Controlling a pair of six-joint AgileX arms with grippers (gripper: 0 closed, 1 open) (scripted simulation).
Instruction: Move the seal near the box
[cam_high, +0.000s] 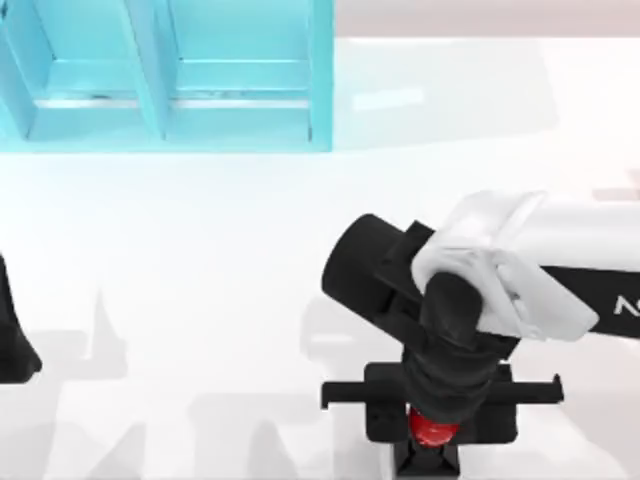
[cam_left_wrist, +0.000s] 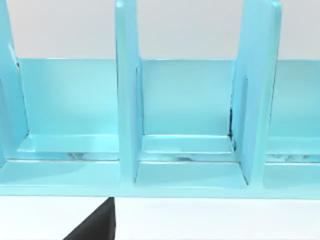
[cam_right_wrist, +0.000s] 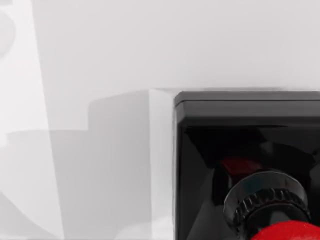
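I am looking down on a white table that is lying under bright, even light and carrying soft grey shadows, with a pale strip of wall running along its far edge.

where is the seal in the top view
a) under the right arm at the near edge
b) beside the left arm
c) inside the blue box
a: the seal's red knob shows below the right gripper, far from the box at top left.
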